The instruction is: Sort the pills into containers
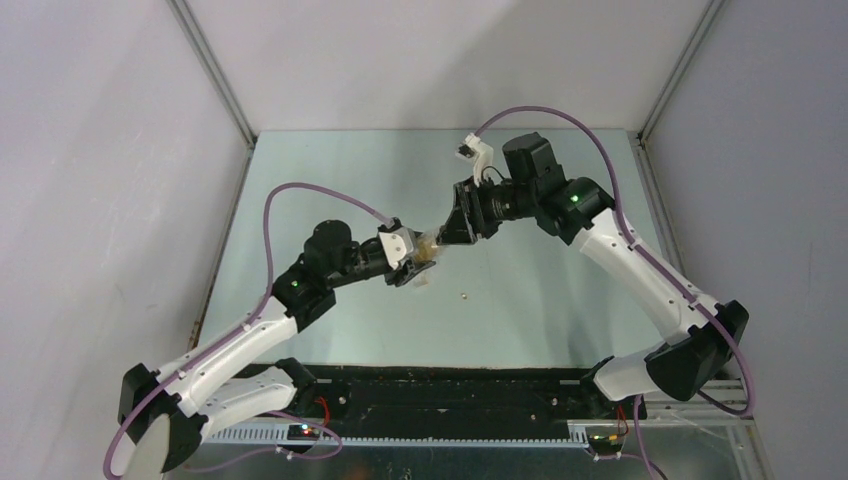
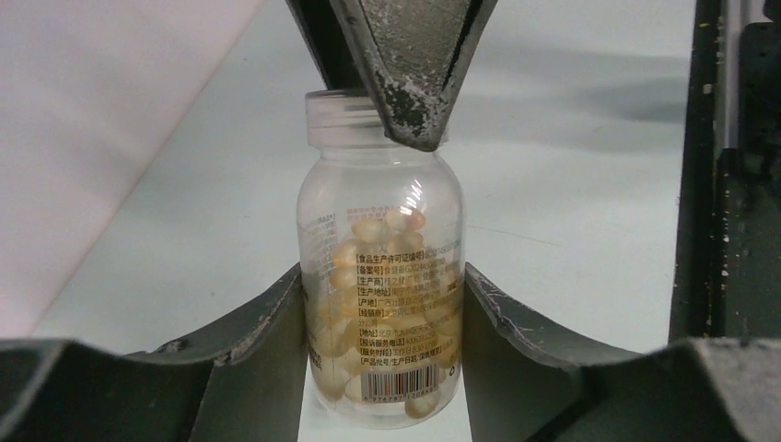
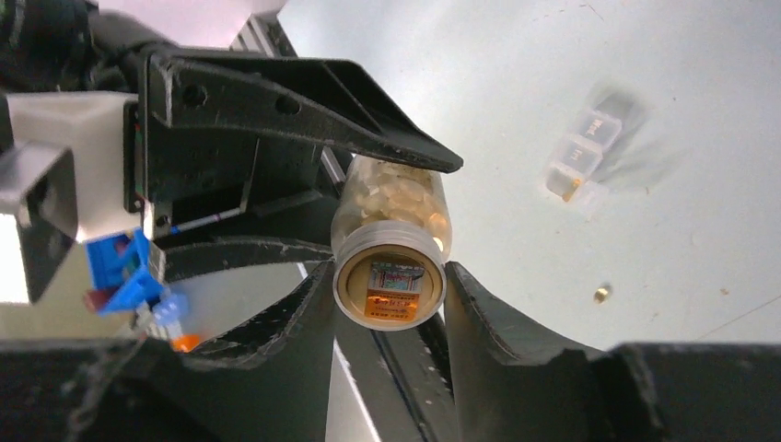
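My left gripper (image 2: 382, 295) clamps the body of the small clear plastic bottle (image 2: 378, 212) of yellowish pills (image 2: 387, 230), my right gripper (image 3: 389, 281) pinches its neck end; I judge a slow twist against a firm left hold best, the white translucent pill box (image 3: 582, 152) lying apart, on the table below my left gripper's fingers.

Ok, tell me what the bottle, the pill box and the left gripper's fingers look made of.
The bottle looks like clear glossy plastic: pills show through and highlights glint. The pill box seems milky translucent plastic, though blurred. The left gripper's fingers look like dark matte hard plastic, scuffed pale at the edges.
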Controlling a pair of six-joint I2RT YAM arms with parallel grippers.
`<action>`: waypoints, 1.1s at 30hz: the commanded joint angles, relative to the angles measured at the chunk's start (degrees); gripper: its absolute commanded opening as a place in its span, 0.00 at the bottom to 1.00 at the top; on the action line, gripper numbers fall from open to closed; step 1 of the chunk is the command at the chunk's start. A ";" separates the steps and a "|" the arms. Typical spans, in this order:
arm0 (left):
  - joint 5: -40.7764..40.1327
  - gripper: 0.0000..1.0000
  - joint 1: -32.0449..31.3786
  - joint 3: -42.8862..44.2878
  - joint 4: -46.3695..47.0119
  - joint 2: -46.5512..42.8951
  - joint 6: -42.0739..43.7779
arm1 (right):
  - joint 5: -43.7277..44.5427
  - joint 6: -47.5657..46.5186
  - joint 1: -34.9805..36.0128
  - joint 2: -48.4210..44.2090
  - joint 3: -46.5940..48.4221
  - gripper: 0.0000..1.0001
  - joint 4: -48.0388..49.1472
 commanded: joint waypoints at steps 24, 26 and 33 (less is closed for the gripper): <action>0.58 0.00 -0.32 0.63 3.44 -0.41 0.41 | -4.02 -4.72 -5.18 -8.82 -5.72 0.91 6.60; 2.72 0.00 -0.33 1.81 1.21 0.03 0.97 | -6.71 -9.94 -5.13 -8.13 -4.78 0.90 3.86; 6.64 0.00 -0.29 4.57 -4.65 1.68 3.63 | -5.45 -15.06 -2.15 -6.86 -4.35 0.93 3.66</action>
